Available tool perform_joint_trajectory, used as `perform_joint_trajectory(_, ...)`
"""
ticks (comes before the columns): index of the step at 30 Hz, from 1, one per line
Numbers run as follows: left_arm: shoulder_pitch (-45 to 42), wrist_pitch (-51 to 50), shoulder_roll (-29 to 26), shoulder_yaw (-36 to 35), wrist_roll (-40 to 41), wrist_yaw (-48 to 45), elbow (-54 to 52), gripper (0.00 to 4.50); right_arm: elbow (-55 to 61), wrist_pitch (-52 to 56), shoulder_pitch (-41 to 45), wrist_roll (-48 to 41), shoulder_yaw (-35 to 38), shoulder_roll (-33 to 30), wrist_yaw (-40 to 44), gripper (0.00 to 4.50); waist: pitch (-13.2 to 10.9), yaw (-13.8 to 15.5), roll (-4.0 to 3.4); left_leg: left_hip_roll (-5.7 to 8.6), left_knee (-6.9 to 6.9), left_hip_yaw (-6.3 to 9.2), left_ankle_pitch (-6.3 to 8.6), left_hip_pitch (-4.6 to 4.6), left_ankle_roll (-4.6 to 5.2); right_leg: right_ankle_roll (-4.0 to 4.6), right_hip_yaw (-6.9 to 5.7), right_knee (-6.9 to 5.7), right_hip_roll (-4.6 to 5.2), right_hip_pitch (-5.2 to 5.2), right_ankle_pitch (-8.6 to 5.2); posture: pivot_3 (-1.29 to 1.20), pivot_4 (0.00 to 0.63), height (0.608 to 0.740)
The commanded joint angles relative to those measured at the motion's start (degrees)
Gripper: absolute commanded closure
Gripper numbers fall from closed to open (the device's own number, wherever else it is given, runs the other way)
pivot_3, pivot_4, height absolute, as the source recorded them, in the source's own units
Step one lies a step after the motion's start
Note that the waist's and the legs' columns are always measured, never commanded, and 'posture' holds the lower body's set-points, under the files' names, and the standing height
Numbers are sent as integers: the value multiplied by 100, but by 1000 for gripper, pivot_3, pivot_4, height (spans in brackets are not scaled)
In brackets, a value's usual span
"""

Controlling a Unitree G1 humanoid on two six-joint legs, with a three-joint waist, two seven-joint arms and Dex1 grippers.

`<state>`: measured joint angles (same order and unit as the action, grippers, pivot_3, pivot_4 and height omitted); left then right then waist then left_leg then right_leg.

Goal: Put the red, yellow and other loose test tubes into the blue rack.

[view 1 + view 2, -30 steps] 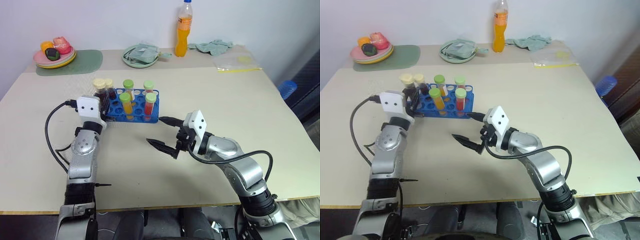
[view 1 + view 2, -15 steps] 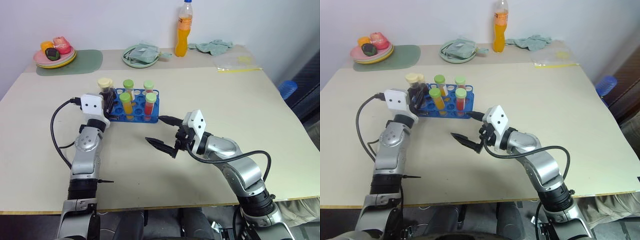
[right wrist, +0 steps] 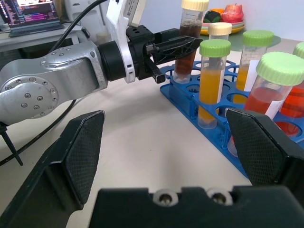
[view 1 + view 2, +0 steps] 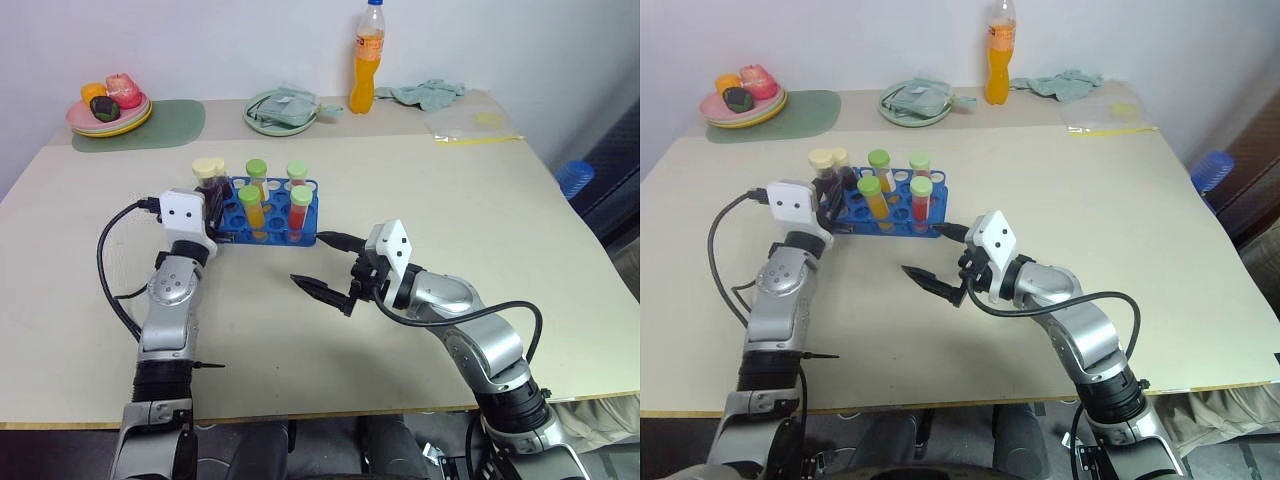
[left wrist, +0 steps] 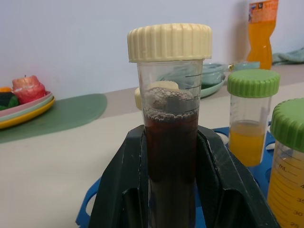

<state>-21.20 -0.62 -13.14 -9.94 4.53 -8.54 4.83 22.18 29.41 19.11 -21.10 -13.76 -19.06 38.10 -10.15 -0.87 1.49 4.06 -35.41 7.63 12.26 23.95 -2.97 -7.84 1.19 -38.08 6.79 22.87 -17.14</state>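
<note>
In the left eye view, the bright blue plastic rectangular test-tube rack (image 4: 268, 217) is seen on the pale beige surface (image 4: 420, 190), with green-capped tubes of yellow and red liquid standing upright in its holes. The left gripper (image 4: 212, 205) is positioned at the rack's left end, its fingers clenched on the clear plastic tube of dark maroon liquid with a cream cap (image 4: 208, 178), which is held upright. The right gripper (image 4: 328, 265) is observed just in front of the rack, fingers spread wide and grasping nothing. In the left wrist view, the maroon tube (image 5: 170, 133) is clamped between both black fingers (image 5: 124, 190) above the rack's edge; whether its base has entered a hole cannot be told. In the right wrist view, the released right fingers (image 3: 80, 152) frame the rack (image 3: 209, 128), and the left gripper (image 3: 183, 47) is seen gripping the maroon tube over its far end.
</note>
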Motion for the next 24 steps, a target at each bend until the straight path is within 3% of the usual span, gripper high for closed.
perform_joint_trajectory(1,-39,148,72,-28,168,-50,42,3740,145,-49,52,-89,72,48,5,0,0,2,0,0,0,0,0,0,0,0,0,0,0,0,0,0,150,740)
perform_joint_trajectory(12,-202,577,109,-12,205,-74,582,3740,200,-21,25,-95,96,22,-15,0,0,6,0,1,0,-1,0,0,0,0,-1,1,0,-1,0,0,150,740)
perform_joint_trajectory(16,-104,553,99,-43,258,-85,391,1827,245,-44,-14,-68,125,-19,-34,0,0,4,0,1,0,0,0,0,0,0,-1,1,1,-2,0,0,150,740)
perform_joint_trajectory(19,204,283,-47,-199,600,-292,-322,268,301,-158,6,7,288,-142,-65,0,0,-18,0,0,0,1,0,0,0,0,0,1,0,-1,0,0,150,740)
perform_joint_trajectory(24,1048,-808,-932,-866,1758,-1107,-1665,268,567,78,-53,-300,905,-824,216,0,-1,-35,-3,-6,10,2,0,0,0,1,5,0,-2,9,-1,0,150,740)
